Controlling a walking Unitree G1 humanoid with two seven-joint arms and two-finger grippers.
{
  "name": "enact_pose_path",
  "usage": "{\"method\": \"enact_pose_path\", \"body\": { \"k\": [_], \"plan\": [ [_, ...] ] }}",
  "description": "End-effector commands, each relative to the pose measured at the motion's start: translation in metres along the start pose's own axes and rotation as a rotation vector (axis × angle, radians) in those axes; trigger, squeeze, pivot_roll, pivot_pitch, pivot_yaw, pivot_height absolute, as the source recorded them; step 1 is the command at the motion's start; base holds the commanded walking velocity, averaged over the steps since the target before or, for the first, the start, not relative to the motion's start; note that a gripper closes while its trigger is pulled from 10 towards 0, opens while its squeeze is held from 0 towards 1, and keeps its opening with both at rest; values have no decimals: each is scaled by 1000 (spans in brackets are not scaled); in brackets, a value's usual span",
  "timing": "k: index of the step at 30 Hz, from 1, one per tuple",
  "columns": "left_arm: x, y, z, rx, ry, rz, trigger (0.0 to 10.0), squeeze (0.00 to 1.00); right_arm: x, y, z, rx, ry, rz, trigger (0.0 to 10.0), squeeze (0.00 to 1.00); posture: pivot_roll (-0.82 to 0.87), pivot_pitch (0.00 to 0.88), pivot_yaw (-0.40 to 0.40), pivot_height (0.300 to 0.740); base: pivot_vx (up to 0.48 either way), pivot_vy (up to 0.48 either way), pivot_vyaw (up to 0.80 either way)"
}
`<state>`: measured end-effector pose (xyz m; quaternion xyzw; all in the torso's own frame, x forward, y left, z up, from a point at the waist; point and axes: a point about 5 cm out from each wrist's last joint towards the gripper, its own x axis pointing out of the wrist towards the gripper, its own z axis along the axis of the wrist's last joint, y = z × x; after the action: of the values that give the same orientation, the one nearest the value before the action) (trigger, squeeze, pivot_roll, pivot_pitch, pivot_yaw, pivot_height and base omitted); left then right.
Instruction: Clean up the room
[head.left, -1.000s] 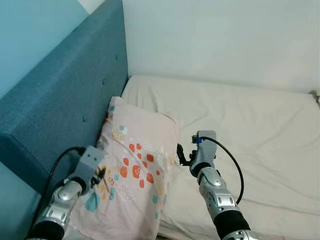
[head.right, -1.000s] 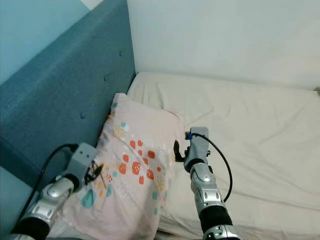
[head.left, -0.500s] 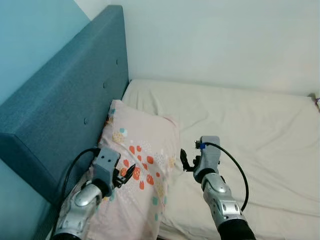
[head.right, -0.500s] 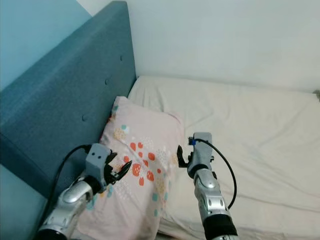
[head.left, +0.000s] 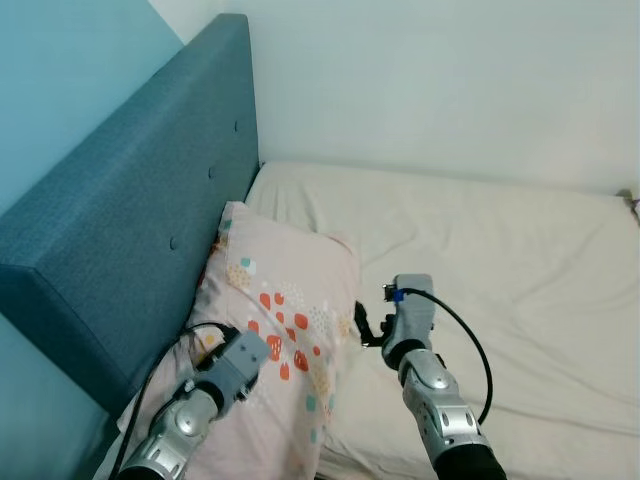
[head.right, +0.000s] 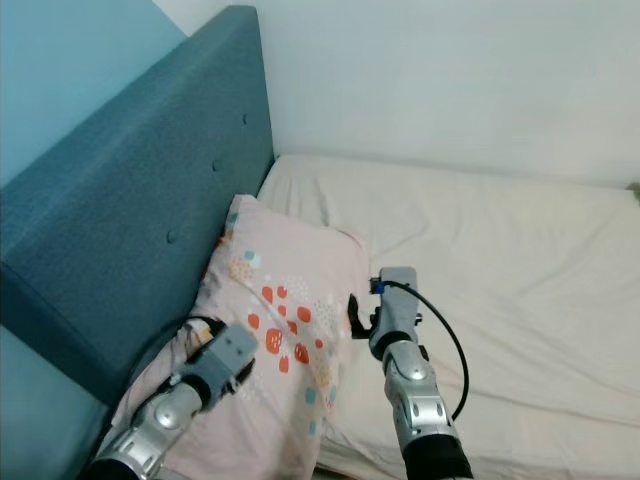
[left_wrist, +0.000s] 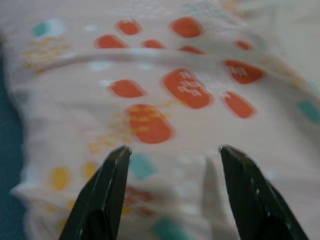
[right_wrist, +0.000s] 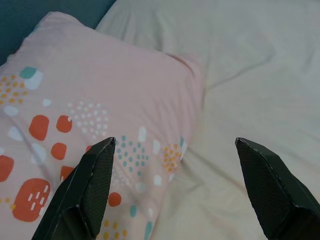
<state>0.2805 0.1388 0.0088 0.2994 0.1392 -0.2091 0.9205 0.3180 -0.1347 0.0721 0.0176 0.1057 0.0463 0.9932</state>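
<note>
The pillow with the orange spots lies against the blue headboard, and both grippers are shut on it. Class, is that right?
Not quite. The pillow does lie against the headboard, but the left gripper and right gripper are open, as both wrist views show.

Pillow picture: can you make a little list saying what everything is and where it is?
pillow: pink pillow with orange and teal spots, leaning on the headboard
headboard: blue padded headboard on the robot's left
bed: cream sheet, wrinkled
left gripper: left gripper over the pillow's near end, jaws open
right gripper: right gripper at the pillow's right edge, jaws open
held: nothing
</note>
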Motion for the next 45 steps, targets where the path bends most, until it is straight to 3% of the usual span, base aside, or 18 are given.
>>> {"method": "enact_pose_path", "body": {
  "k": [1,3,4,5,10,11,12,13,14,15,17,21,26,27,35,39,45],
  "plan": [
    [-1,-12,-6,15,39,-41,10000,0,-3,-3,-4,-3,17,-13,10000,0,-12,110,-47,740,0,0,0],
    [1,-27,-10,16,74,-81,10000,0,-2,-3,-3,-5,17,-12,10000,0,-21,106,-48,740,0,0,0],
    [1,-27,-10,16,74,-81,10000,0,-2,-3,-3,-5,17,-12,10000,0,-21,106,-48,740,0,0,0],
    [3,-39,-10,0,92,-113,10000,0,-2,-3,-3,-9,19,-9,10000,0,-25,102,-49,740,0,0,0],
    [8,-37,-4,-49,82,-87,10000,0,-1,-3,-2,-11,16,-7,10000,0,-28,95,-47,740,0,0,0],
    [13,-22,5,-114,45,-15,10000,0,-1,-4,1,-11,8,-10,10000,0,-28,91,-45,740,0,0,0],
    [13,-22,5,-114,45,-15,10000,0,-1,-4,1,-11,8,-10,10000,0,-28,91,-45,740,0,0,0],
    [15,-13,10,-168,17,21,10000,0,0,-4,3,-9,-1,-13,10000,0,-28,88,-43,740,0,0,0],
    [17,2,20,-289,-50,65,10000,0,0,-5,6,1,-19,-16,10000,0,-26,74,-40,740,0,0,0],
    [17,10,27,-356,-102,80,10000,0,0,-6,8,10,-31,-15,10000,0,-26,74,-40,740,0,0,0],
    [17,10,27,-356,-102,80,10000,0,0,-6,8,10,-31,-15,10000,0,-26,74,-40,740,0,0,0],
    [8,36,51,-537,-259,140,10000,0,-2,-4,10,31,-52,-8,10000,0,2,31,-51,740,0,0,0],
    [-2,44,65,-573,-315,181,10000,0,-2,3,11,13,-72,8,10000,0,13,14,-61,740,0,0,0],
    [-3,48,67,-567,-313,231,10000,0,-2,7,13,8,-81,11,10000,0,24,0,-73,740,0,0,0],
    [0,55,68,-590,-291,276,10000,0,-1,8,15,-3,-101,-31,10000,0,31,0,-80,740,0,0,0],
    [1,53,71,-531,-263,219,10000,0,-4,-3,11,15,-90,-92,10000,0,17,0,-57,740,0,0,0],
    [3,46,74,-498,-239,163,10000,0,-7,-7,7,13,-80,-106,10000,0,1,0,-30,740,0,0,-400]
  ]
}}
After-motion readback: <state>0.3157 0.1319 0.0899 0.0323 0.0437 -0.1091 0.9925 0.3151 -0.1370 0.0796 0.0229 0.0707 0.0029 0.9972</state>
